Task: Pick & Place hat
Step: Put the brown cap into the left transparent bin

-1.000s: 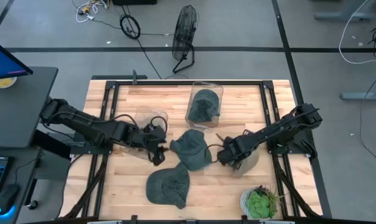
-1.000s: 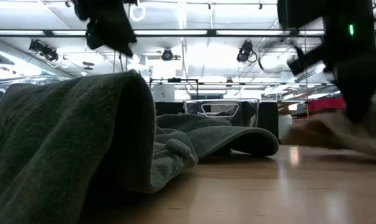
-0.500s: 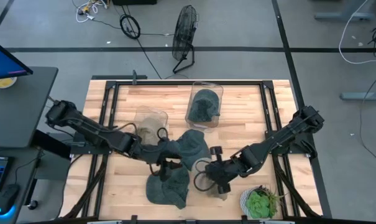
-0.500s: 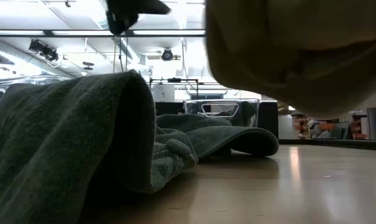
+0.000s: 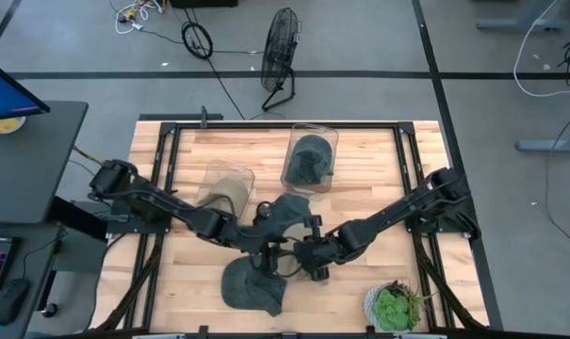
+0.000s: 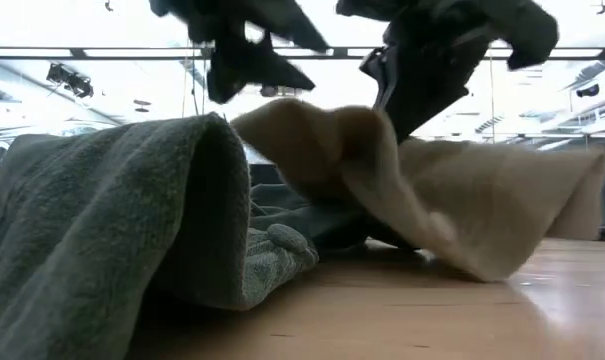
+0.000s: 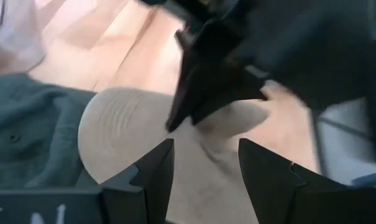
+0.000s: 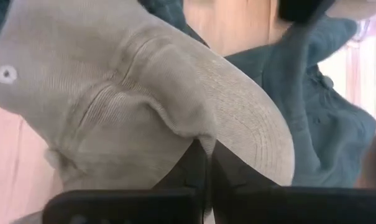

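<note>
We saw both arms meeting over the middle of the wooden table, just near of its centre. The right gripper had its fingers pressed together on a fold of the beige hat, pinching the cloth where crown meets brim. In the low view that beige hat hung from the gripper, draped, with its lower edge touching or almost touching the tabletop; we could not tell which.

The left gripper sat just beside the right one, on its left. Its fingers were spread apart, with the beige hat's brim lying ahead of them and nothing between them.

A dark green hat lay under and just beyond the two grippers, at the table's centre. A second green hat lay flat near the front edge, left of centre; it filled the left foreground of the low view. At the far side stood a clear bin holding a third green hat, and to its left a second clear bin with beige cloth inside. A potted plant stood at the near right corner.
</note>
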Controlling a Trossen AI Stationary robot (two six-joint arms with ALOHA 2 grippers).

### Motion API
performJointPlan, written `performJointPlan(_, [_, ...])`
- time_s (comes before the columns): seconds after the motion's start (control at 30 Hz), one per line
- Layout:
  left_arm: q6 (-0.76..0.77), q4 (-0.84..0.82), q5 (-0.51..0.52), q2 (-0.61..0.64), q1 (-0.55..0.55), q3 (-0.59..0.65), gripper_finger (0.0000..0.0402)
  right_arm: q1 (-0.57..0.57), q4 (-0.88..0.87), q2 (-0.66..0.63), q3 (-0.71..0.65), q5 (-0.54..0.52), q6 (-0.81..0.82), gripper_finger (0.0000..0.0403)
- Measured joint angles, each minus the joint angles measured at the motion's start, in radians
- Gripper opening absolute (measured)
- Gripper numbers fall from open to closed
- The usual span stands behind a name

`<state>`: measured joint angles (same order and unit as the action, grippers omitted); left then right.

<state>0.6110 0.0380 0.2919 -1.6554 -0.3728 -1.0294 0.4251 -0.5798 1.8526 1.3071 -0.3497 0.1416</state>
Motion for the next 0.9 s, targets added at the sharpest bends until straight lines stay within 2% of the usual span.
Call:
performJointPlan(0.27, [0.002,0.006,0.003,-0.103,0.019,0.0,0.0183,-0.02,0.07,0.006,0.0,-0.018,-0.053,0.0006])
performJointPlan(0.43, [0.006,0.014,0.008,-0.132,0.019,-0.002,0.0183,-0.03,0.084,0.008,-0.003,-0.017,-0.07,0.0006])
performJointPlan(0.63, [-0.014,0.004,0.005,-0.142,0.027,-0.002,0.0174,-0.027,0.18,0.009,-0.005,-0.018,-0.14,0.0006])
performJointPlan(0.77, [-0.028,0.001,0.01,-0.142,0.027,-0.002,0.0127,-0.026,0.195,0.009,-0.005,-0.018,-0.138,0.0007])
performJointPlan(0.9, [-0.033,0.006,0.009,-0.143,0.027,-0.002,0.0046,-0.024,0.178,0.009,-0.005,-0.028,-0.085,0.0007])
